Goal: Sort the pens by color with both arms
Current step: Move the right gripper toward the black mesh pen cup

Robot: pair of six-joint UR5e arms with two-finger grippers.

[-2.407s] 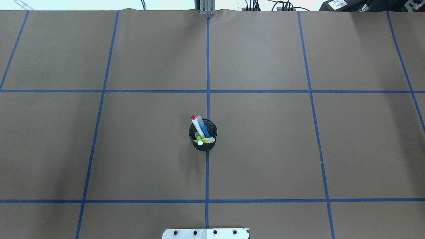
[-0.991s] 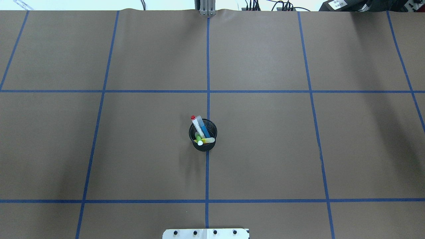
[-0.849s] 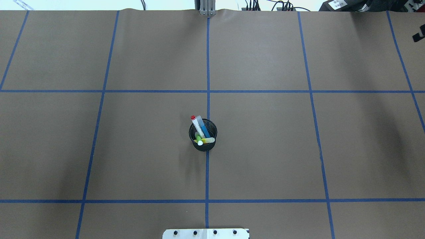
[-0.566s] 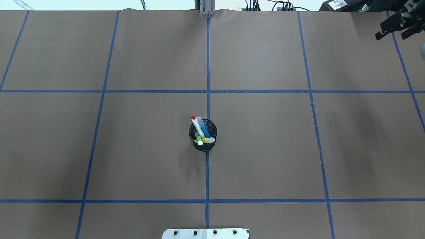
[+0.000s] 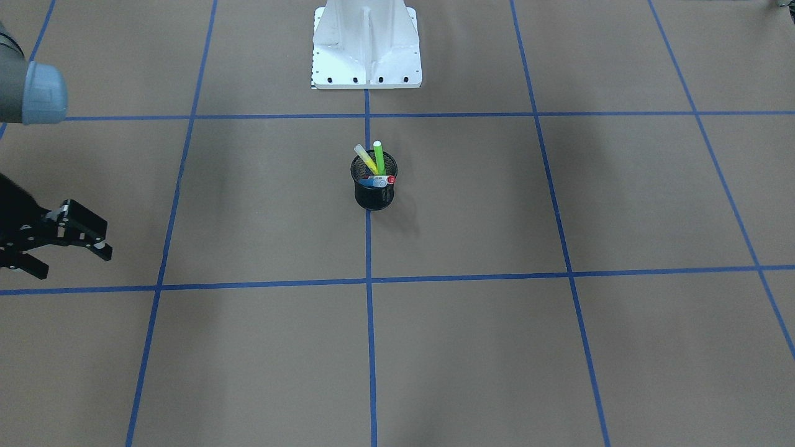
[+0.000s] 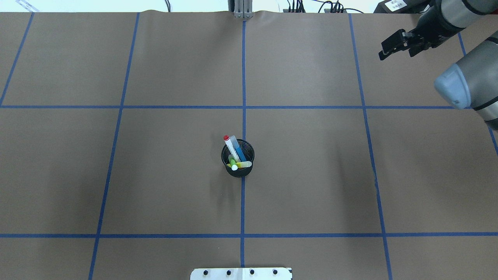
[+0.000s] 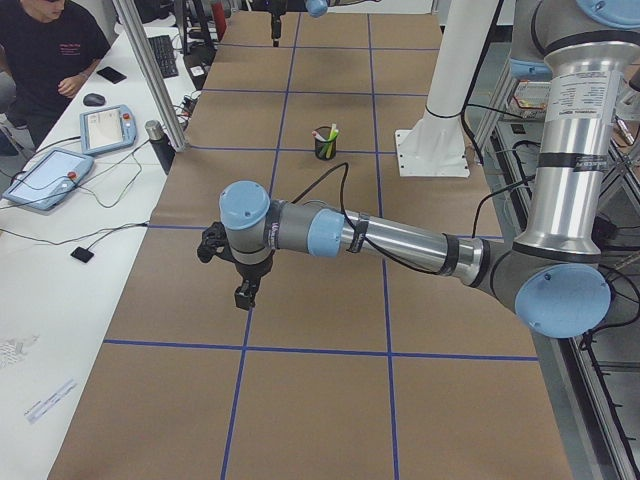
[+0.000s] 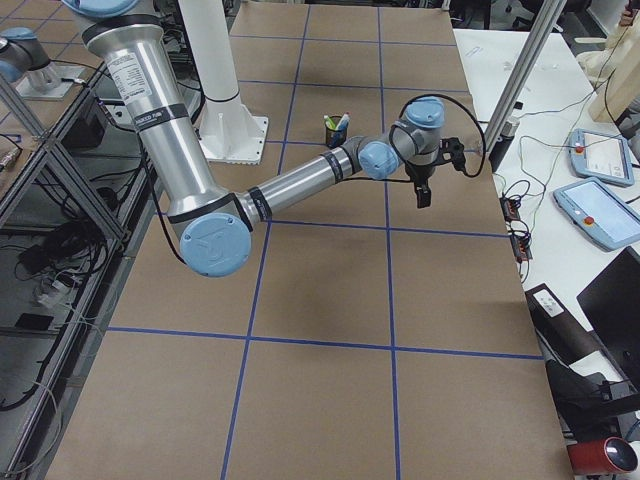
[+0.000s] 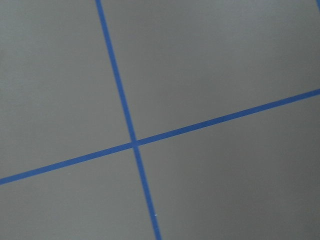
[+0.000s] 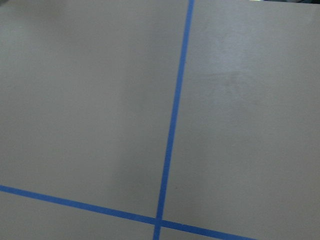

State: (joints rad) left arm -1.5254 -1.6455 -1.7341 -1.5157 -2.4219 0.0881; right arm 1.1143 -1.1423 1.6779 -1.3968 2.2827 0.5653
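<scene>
Pens [image 6: 237,152] stand well apart from right pincer [image 6: 397,53].

A robotics lab, not a home or a shop. The long bench [image 6: 311,175] is papered in brown and ruled into squares with blue tape [image 6: 244,77]. A white pedestal [image 5: 366,43] stands on it, and the grey left arm [image 7: 400,238] and right arm [image 8: 300,180] reach over it. Alongside runs a white side table [image 7: 40,262] with touchscreen teach pendants [image 7: 108,128], a keyboard [image 7: 163,55] and aluminium frame posts [image 7: 148,70] — a person [image 7: 50,45] sits there.
</scene>
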